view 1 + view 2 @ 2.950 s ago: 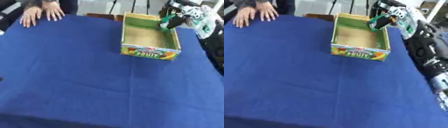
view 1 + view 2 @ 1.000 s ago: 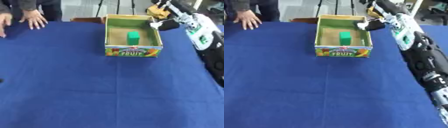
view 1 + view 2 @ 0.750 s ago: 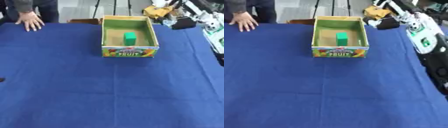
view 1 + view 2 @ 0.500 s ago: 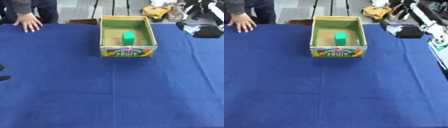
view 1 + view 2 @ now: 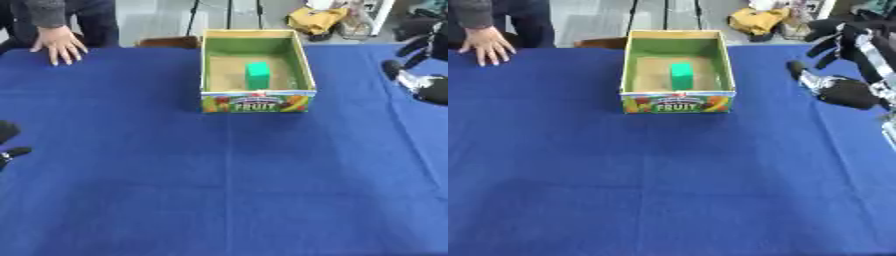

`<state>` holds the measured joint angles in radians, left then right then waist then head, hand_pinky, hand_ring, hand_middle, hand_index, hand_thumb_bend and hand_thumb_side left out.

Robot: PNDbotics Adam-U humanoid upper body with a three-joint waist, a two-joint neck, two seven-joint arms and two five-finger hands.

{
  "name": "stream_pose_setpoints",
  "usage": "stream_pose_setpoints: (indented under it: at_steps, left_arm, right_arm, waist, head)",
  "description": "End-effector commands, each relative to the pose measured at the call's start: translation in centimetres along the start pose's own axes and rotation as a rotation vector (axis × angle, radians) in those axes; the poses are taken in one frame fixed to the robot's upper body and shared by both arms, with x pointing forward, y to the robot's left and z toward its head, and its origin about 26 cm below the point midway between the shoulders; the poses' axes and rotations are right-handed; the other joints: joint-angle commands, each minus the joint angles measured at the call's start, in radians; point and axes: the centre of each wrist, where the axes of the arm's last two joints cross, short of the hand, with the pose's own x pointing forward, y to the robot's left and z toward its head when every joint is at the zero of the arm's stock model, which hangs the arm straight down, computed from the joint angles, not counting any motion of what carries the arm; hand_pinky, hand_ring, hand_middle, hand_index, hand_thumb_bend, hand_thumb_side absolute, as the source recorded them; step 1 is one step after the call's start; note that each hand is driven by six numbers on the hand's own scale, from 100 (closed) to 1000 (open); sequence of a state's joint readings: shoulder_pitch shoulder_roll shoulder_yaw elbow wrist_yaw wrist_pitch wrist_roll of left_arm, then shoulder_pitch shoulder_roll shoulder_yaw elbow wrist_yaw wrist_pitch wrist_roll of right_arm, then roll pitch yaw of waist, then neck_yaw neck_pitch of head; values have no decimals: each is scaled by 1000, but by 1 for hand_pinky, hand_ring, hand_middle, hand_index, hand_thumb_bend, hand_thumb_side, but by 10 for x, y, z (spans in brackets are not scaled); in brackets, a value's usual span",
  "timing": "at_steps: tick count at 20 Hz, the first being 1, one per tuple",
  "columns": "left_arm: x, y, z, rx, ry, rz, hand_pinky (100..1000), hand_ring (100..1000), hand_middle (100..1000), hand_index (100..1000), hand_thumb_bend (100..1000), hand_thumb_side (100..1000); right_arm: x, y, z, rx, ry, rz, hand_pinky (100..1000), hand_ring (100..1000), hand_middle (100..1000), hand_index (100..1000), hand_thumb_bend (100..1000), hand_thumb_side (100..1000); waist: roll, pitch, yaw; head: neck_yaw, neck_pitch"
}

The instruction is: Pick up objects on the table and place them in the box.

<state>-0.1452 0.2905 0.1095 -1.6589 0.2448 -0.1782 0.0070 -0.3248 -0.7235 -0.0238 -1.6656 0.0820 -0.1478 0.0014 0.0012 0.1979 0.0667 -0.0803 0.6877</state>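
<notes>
The box [image 5: 256,100] stands at the far centre of the table [image 5: 227,190], which is covered by a blue cloth. The box is an open-topped cardboard tray with green inner walls, a tan floor and a front panel printed "FRUIT". A green block [image 5: 257,75] stands inside it, on the floor of the box, slightly toward the near side — apart from all four walls.

The right hand [image 5: 842,75] is at the right edge of the table, to the right of the box and well apart from it. Its fingers [image 5: 826,44] are spread and relaxed and hold nothing.

The left hand [image 5: 9,142] shows only as dark fingertips at the left edge of the left eye view, at mid-depth of the table. Whether its fingers are open or curled cannot be told.

A person's hand [image 5: 58,44] rests flat on the cloth at the far left corner — clear of the box.
</notes>
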Motion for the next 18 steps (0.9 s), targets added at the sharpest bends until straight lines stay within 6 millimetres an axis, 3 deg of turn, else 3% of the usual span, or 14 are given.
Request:
stream_pose_setpoints:
  at_steps: [1,18]
  left_arm:
    - [6,4,-3,7,-23,-12,666,826,716,763,624,701]
    - [6,3,-3,7,-21,-10,667,828,717,761,621,702]
  right_arm:
    - [6,-9,1,-44,-16,1,530,648,700,867,381,466]
    - [-3,4,15,-65,35,-41,522,639,689,865,377,469]
  waist:
    - [1,-11,-5]
    - [9,-19,-9]
  head:
    - [6,9]
    - [0,18]
